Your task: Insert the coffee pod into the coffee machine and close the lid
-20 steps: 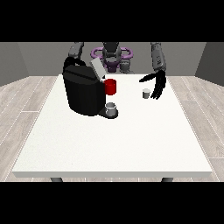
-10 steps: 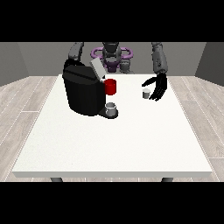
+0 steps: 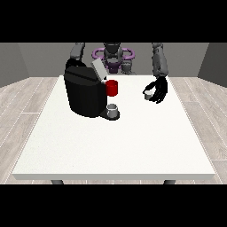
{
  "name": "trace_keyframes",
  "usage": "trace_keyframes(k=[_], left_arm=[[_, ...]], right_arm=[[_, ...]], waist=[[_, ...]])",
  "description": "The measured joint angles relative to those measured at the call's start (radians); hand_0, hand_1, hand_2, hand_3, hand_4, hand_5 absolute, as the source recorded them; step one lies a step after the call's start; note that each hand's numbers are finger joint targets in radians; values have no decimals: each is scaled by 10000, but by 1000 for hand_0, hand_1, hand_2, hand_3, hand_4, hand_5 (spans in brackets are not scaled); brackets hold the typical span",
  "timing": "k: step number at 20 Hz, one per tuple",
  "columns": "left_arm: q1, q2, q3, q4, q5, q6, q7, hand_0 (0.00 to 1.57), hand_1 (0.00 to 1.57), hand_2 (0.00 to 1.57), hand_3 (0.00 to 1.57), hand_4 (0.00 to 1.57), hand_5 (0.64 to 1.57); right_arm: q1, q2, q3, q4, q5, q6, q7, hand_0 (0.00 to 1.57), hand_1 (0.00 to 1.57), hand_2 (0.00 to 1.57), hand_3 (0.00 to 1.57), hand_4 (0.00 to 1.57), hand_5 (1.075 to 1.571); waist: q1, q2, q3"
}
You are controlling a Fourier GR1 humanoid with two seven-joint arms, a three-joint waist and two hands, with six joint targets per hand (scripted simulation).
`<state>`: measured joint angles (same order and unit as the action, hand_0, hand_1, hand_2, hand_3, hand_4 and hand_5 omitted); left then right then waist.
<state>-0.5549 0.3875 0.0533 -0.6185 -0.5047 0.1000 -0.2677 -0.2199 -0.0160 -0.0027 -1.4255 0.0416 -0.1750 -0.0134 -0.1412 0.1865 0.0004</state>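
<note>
Grey walls and pale plank floor surround a white worktop point(image 3: 111, 146). Left: black coffee machine point(image 3: 84, 93), lid point(image 3: 98, 69) tilted up and open, red part point(image 3: 112, 88) on its front, small grey cup point(image 3: 113, 109) on its base. The robot hand at the view's left is hidden behind the machine. Right: coffee pod point(image 3: 148, 93) near the far edge, robot hand at the view's right point(image 3: 159, 91) curled around it; contact unclear. Step in hand: grasping the pod. Next move calls for lifting it and carrying it left to the opening under the lid
</note>
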Motion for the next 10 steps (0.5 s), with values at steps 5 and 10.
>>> trace_keyframes(k=[5,10], left_arm=[[-202,50,-60,342,-479,576,-256,899,899,1011,776,309,1571],[-394,149,-218,543,-935,807,-472,1225,1225,1358,1305,473,1571]], right_arm=[[-92,-21,-92,-93,-140,33,100,0,0,0,0,492,1571],[-142,-48,-334,77,-384,137,-265,0,0,0,0,535,1571]], waist=[[-95,66,14],[-107,225,30]])
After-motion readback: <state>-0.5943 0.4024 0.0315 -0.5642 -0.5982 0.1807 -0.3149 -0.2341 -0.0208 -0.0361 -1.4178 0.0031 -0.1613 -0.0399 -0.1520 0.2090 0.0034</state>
